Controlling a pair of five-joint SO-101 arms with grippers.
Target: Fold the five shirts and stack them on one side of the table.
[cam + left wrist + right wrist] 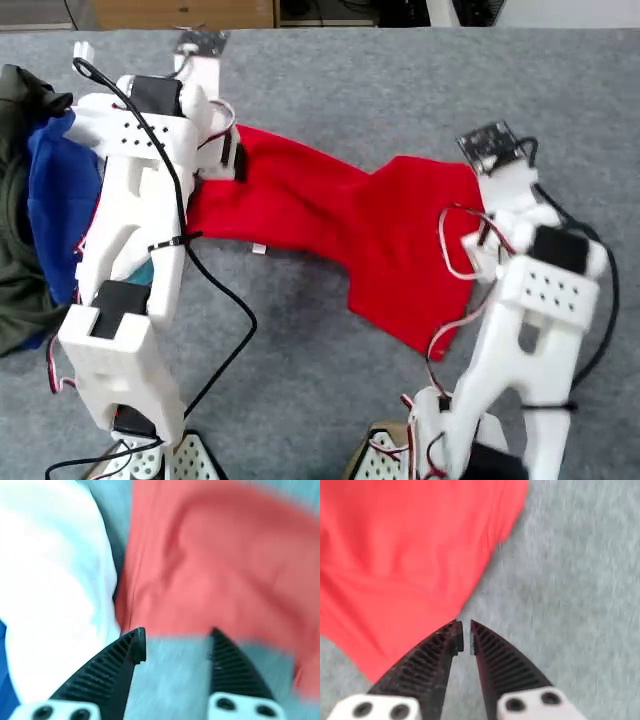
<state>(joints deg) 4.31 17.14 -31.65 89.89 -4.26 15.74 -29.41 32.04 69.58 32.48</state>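
A red shirt (pixel 340 220) lies spread and rumpled across the middle of the grey table (pixel 320 380). My left gripper (pixel 175 642) is open well above the table at the shirt's (pixel 215 565) left end, with bare table between its fingers and a white cloth (pixel 50 590) beside it. In the high view the left gripper (pixel 228 160) is at that same end. My right gripper (pixel 464 635) is shut with nothing in it, and its tips hang over the shirt's (pixel 405 550) right edge. The right arm (pixel 530 290) stands over that edge.
A pile of other shirts lies at the table's left edge, with a dark green one (pixel 20 260) and a blue one (pixel 60 190) partly under the left arm (pixel 130 250). Grey table stretches in front of the red shirt and behind it.
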